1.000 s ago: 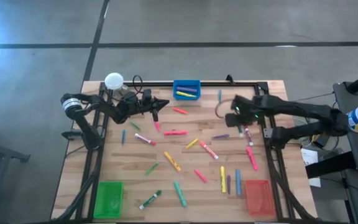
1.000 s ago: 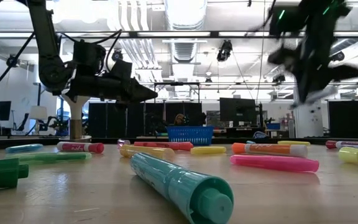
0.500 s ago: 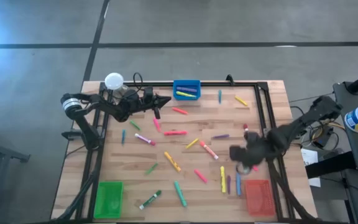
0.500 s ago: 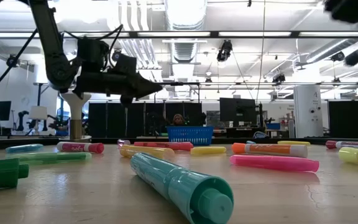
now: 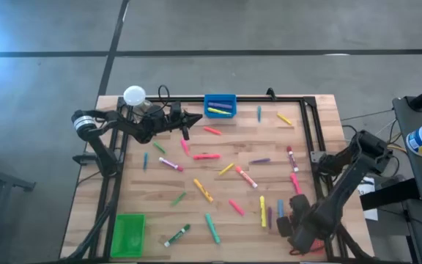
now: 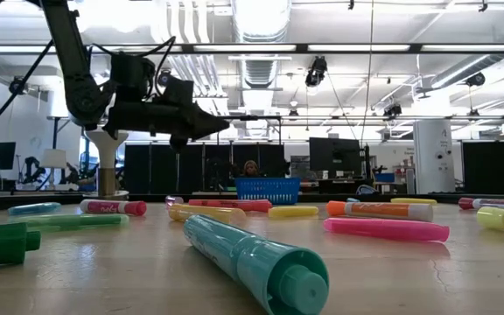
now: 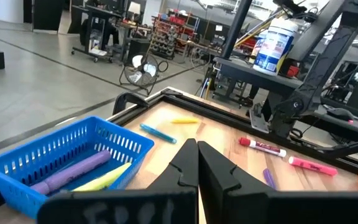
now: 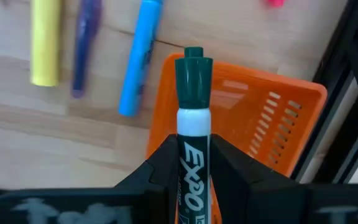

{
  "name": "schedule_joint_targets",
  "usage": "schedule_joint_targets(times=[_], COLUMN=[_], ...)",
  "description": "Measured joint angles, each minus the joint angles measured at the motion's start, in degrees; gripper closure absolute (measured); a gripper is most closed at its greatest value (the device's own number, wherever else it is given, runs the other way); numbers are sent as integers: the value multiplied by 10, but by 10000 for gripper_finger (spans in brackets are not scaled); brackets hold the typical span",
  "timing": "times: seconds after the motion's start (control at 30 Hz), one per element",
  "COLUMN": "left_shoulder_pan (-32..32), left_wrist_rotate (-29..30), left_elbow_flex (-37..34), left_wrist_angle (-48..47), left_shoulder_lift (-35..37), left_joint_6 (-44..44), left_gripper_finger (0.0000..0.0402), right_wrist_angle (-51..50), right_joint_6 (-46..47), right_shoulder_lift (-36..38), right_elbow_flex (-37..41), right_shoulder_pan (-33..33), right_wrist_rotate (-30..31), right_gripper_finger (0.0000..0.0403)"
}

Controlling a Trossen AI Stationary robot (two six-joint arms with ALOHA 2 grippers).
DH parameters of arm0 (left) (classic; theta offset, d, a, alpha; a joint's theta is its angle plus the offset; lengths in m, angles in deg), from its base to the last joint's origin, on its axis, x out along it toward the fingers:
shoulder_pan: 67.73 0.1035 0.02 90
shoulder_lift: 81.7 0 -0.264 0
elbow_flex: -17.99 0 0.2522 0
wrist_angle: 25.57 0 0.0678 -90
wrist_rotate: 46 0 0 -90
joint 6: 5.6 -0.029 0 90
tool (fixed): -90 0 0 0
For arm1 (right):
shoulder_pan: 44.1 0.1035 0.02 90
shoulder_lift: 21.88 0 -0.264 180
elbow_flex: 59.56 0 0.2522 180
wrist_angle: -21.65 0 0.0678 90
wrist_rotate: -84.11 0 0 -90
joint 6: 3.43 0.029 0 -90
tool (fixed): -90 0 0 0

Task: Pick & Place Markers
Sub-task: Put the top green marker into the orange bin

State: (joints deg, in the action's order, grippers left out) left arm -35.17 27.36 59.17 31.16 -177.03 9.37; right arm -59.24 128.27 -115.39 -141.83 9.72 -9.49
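High view shows the change plainly: our right gripper [image 5: 297,233] has swept from beside the blue tray [image 5: 220,105] down the counter's [image 5: 160,187] right side and now hangs over the orange tray [image 8: 272,112], which the arm hides from above. Its fingers [image 8: 157,168] are clamped on a green-capped Expo marker [image 8: 192,124], cap pointing out over the tray's far wall in the right wrist view, with a blue marker [image 8: 140,59], a purple one [image 8: 86,43] and a yellow one [image 8: 45,40] lying on the wood just beside the tray. We judge the carry nearly finished, with only the release left. Our left gripper [image 5: 193,118] has stayed hovering just beside the blue tray, fingers [image 7: 188,165] pressed together on nothing. Many markers [image 5: 202,190] remain scattered between the trays, so much sorting is left.
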Motion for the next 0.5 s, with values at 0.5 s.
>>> schedule_joint_targets(times=[0.5], left_shoulder_pan=[0], left_wrist_rotate=[0], left_elbow_flex=[-1], left_wrist_angle=[-21], left_shoulder_lift=[0], left_joint_6=[1], left_gripper_finger=[402], right_wrist_angle=[35], right_joint_6=[-1], right_shoulder_lift=[-24], right_elbow_flex=[28], right_shoulder_pan=[45], right_wrist_rotate=[-14], right_gripper_finger=[332])
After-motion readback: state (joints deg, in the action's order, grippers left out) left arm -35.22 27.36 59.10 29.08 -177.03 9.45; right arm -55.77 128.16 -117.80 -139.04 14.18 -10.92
